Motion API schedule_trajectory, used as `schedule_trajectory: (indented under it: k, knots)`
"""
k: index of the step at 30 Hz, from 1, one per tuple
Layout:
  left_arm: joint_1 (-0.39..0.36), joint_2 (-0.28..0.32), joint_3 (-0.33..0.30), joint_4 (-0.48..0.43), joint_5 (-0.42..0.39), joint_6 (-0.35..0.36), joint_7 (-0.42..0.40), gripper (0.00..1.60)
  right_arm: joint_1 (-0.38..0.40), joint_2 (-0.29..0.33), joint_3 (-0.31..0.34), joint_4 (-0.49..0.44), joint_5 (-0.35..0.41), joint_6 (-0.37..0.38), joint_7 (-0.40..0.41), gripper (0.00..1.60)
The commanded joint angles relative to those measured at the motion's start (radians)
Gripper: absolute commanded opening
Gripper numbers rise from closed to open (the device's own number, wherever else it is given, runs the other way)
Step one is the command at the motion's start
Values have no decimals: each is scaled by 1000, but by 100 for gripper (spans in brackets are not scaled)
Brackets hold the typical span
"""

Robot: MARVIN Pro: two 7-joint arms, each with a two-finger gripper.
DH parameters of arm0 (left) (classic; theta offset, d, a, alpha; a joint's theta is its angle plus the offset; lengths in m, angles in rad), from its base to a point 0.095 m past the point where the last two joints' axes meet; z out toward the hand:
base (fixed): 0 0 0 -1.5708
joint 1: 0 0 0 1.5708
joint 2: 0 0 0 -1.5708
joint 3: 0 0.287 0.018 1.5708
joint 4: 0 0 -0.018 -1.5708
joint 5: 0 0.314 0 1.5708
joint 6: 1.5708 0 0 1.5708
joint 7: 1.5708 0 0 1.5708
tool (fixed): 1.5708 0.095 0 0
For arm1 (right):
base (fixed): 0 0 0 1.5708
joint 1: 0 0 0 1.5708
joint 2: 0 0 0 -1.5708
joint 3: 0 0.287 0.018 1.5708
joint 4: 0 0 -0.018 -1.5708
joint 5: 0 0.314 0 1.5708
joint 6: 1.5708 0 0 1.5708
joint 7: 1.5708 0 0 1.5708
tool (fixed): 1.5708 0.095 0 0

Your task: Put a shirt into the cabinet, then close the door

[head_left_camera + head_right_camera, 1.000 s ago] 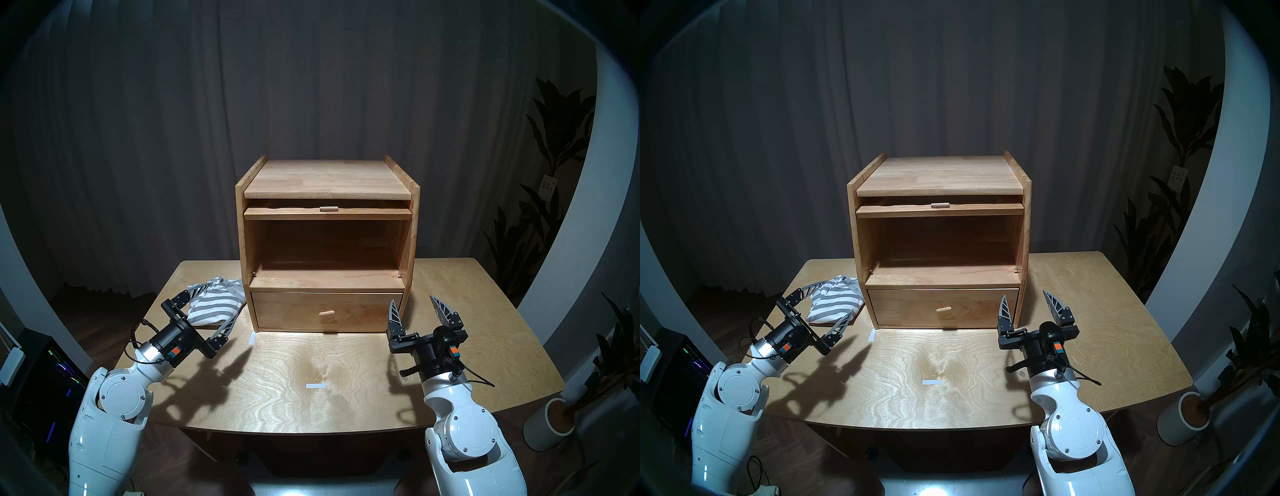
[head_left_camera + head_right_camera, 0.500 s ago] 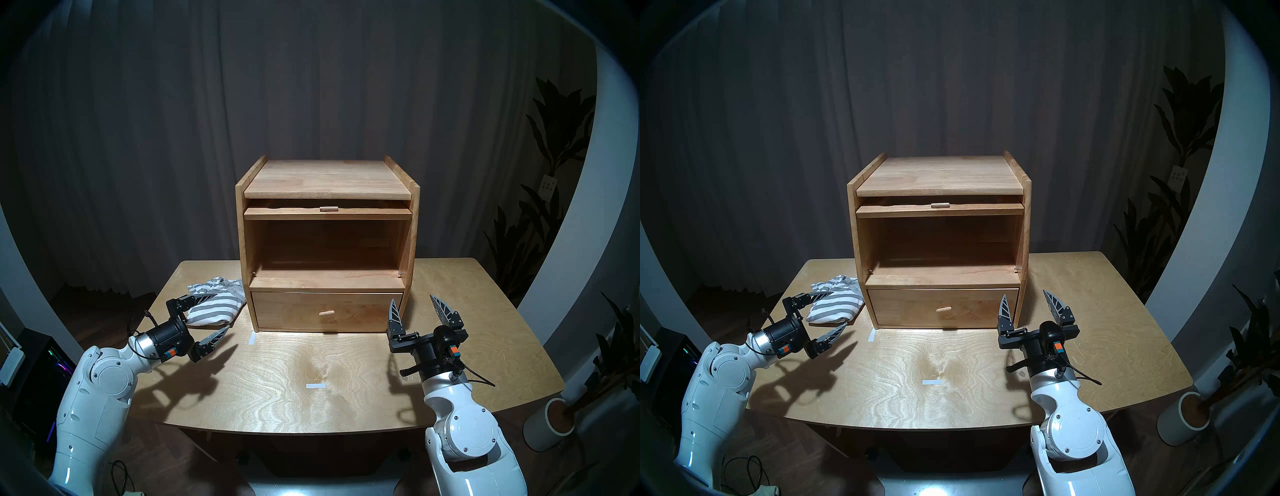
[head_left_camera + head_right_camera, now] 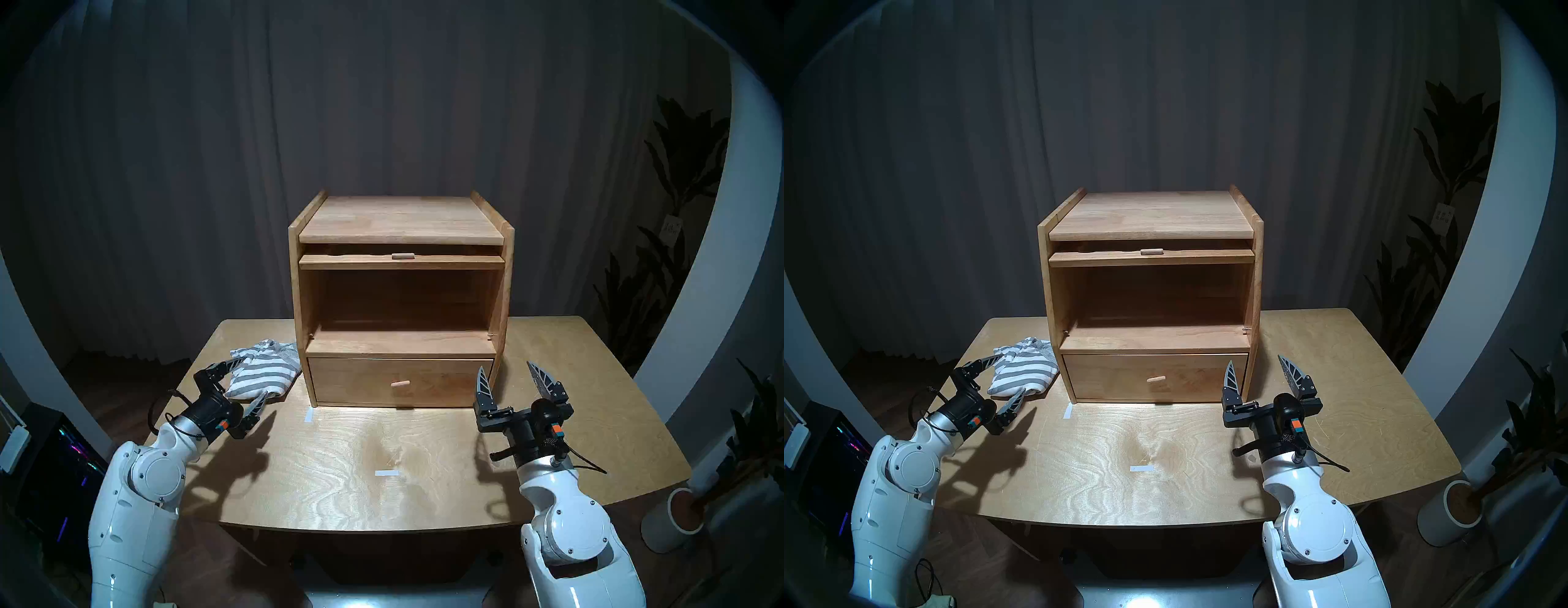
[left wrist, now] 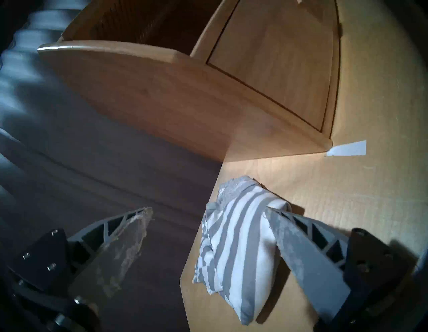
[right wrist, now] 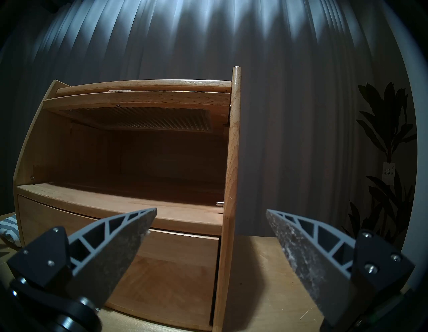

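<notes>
Lying crumpled at the table's (image 3: 424,492) left edge, just beside the cabinet's (image 3: 401,220) left wall, the shirt (image 3: 265,375) sits between the spread fingers of the left gripper (image 3: 251,380); one finger (image 4: 298,245) hovers above the cloth's near side, the other hangs past the table edge, clear of the fabric. It is a soft bundle of broad grey and white stripes, folded over itself (a darker grey hem shows at its far end). The left arm reaches in low from the table's corner, its gripper pointing roughly level toward the garment, jaws wide and holding nothing. The cabinet's upper compartment stands open, the door (image 3: 402,260) lifted flat under the top board, its ribbed window visible from the right wrist view. The right gripper (image 3: 509,373) hovers before the cabinet's lower right corner, fingers roughly level and wide apart, empty.
</notes>
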Motion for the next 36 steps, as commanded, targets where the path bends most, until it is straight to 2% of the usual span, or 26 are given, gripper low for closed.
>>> schedule_trajectory:
  k: [1, 2, 3, 8, 11, 15, 21, 24, 28, 31, 36]
  knots:
    - [121, 18, -55, -121, 77, 26, 19, 160, -1, 0, 1, -27, -1, -5, -1, 160]
    - [126, 26, -63, -124, 90, 17, 27, 160, -1, 0, 1, -28, -1, -5, -1, 160]
    - [135, 24, -76, -143, 130, 44, 35, 160, -1, 0, 1, -28, -1, -5, -1, 160]
    - [54, 69, -85, -101, 176, 25, 52, 160, -1, 0, 1, -28, -1, -5, -1, 160]
    - [37, 102, -77, -108, 183, 0, 28, 160, -1, 0, 1, -27, -1, -5, -1, 160]
    - [33, 165, -67, -98, 192, -83, -20, 160, -1, 0, 1, -27, -1, -5, -1, 160]
    - [-56, 230, -42, -24, 225, -146, -109, 160, -1, 0, 1, -27, -1, -5, -1, 160]
    - [-84, 255, -2, 29, 247, -116, -100, 160, -1, 0, 1, -27, -1, -5, -1, 160]
    - [-121, 247, 53, 65, 254, -49, -98, 160, -1, 0, 1, -27, -1, -5, -1, 160]
    - [-158, 243, 89, 98, 266, -27, -109, 160, -1, 0, 1, -27, -1, -5, -1, 160]
    - [-199, 239, 138, 165, 303, 18, -68, 160, -1, 0, 1, -27, -1, -5, -1, 160]
